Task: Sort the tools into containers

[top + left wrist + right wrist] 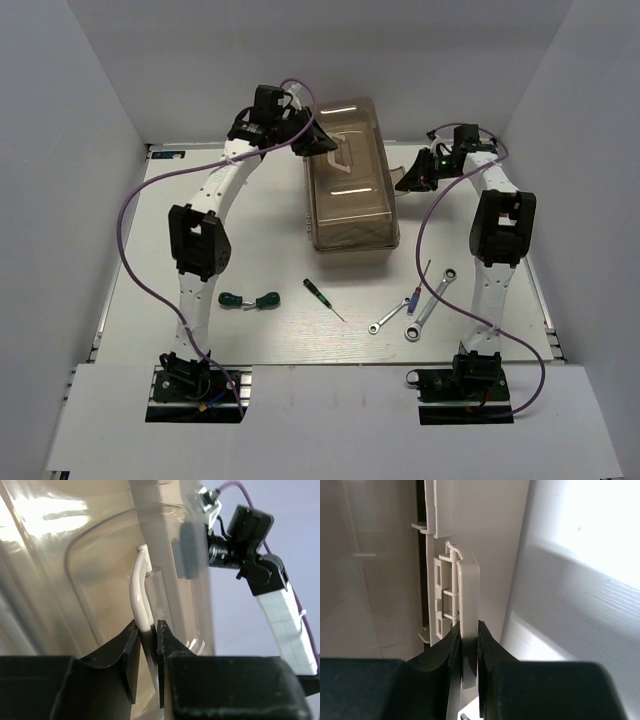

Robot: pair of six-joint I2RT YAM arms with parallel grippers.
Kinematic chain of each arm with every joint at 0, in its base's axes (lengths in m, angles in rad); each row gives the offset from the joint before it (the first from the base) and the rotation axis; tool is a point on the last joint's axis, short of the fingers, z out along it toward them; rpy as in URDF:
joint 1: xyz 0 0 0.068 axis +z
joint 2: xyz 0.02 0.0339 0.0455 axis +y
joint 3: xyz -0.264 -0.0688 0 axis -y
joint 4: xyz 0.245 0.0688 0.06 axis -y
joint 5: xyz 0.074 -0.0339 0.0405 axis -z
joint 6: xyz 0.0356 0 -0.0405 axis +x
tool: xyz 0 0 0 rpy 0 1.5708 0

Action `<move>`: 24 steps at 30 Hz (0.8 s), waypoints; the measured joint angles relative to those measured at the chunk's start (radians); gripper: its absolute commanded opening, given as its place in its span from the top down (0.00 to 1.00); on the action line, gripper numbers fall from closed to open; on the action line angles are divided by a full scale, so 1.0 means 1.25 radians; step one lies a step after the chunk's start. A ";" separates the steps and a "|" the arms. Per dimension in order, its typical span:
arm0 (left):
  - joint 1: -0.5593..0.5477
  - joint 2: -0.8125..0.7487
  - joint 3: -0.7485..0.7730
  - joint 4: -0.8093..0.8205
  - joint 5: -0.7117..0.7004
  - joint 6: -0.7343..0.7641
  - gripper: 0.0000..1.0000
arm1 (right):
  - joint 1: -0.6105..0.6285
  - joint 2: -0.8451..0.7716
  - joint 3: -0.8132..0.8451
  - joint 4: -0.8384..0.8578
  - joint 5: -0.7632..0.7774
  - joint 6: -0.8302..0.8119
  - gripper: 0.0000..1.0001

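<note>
**benchrat:** where's everything sitting right now?

**torque_tom:** the toolbox [350, 205] is closed and sits mid-table toward the far side; it has a smoky brown see-through lid with rounded corners over a beige base; it's glossy and full of glare.

The left gripper [148, 647] is clenched on the lid's handle [138, 587], a slim, pale, curved bar of smooth plastic; one black finger presses on each side of it.

The right gripper [468, 647] is pinched on the latch [468, 590], a flat beige tab with a rounded top on the box's right wall; a ribbed, gridded hinge bit sits just left of it.

**benchrat:** and the tools?

**torque_tom:** all out on the white table [265, 225], nearer than the box:
- Two stubby green-handled screwdrivers [232, 298] lie in a line at the left, just beside the left arm.
- The slim black-handled screwdriver [316, 290] is in the middle; its thin shaft points near-right.
- The red/blue-handled screwdriver [412, 299], the shorter wrench [390, 317] and the longer wrench [433, 300] are bunched at the right, near the right arm; both wrenches are shiny silver; can't tell if any of them touch.

**benchrat:** room to move?

**torque_tom:** a strip of bare table runs between the box's near edge and the tools; there's a wider patch left of the box; white walls [60, 200] close in on the left, right and far sides; the far one is close behind the box.
</note>
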 measured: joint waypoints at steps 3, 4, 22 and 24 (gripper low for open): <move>0.020 -0.043 0.000 -0.046 -0.032 0.015 1.00 | -0.001 -0.015 -0.009 0.006 0.029 0.000 1.00; 0.031 -0.064 -0.001 -0.064 -0.048 0.023 1.00 | -0.001 -0.019 -0.015 0.010 0.034 0.000 1.00; 0.178 -0.263 -0.217 -0.261 -0.351 0.173 0.40 | -0.072 -0.077 -0.069 0.042 0.090 -0.047 0.32; 0.188 -0.264 -0.216 -0.262 -0.364 0.176 0.35 | -0.085 -0.094 -0.081 0.041 0.085 -0.055 0.31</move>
